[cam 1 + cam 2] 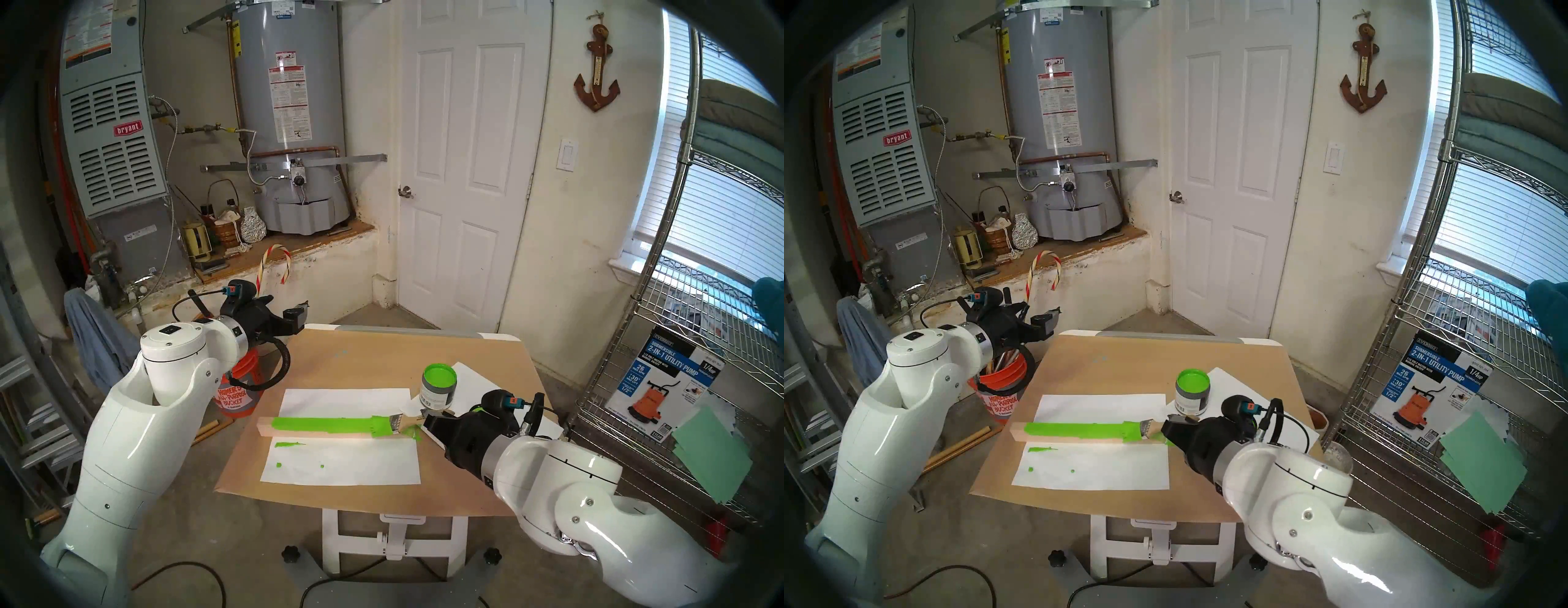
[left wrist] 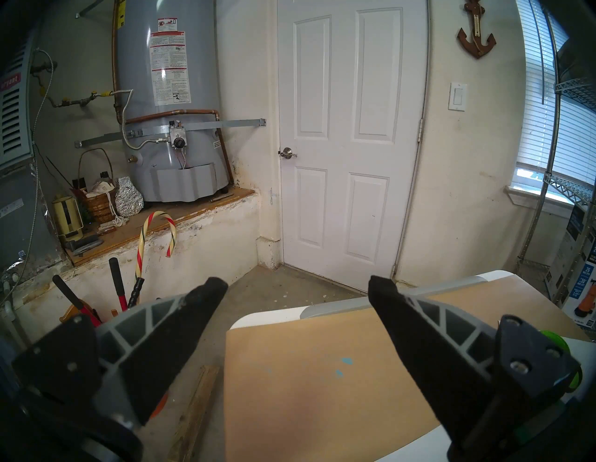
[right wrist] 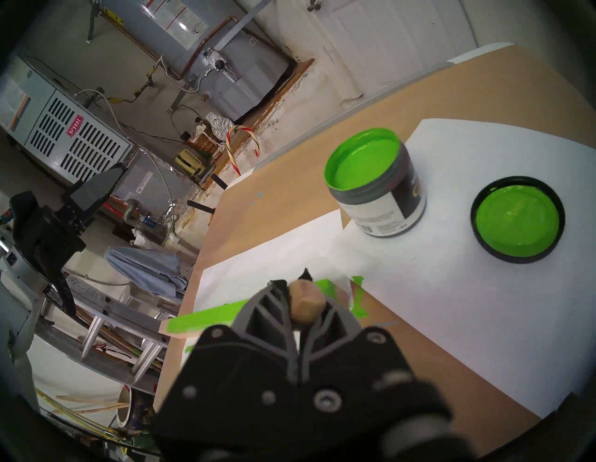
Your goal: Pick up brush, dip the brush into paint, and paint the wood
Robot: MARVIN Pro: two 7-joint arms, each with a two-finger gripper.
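Walls: cream plaster is showing stains low down; a rusty anchor (image 1: 596, 74) is hanging beside a white light switch (image 1: 567, 154).
Door: a white panelled door (image 1: 469, 161) is standing shut in the corner.
Floor: bare grey concrete (image 1: 254, 547) is running under everything, cables trailing across it.
Left side: a grey water heater (image 1: 288, 110) is sitting on a raised ledge next to a furnace (image 1: 106, 127).
Window: daylight is coming through white blinds (image 1: 729, 204) on the right.
Shelving: a chrome wire rack (image 1: 662, 382) is holding a pump box (image 1: 666, 388).
Table: a white-framed table (image 1: 382, 533) is carrying a brown board.

White paper sheets (image 1: 339, 466) (green-smeared) cover the brown tabletop (image 1: 365, 361).
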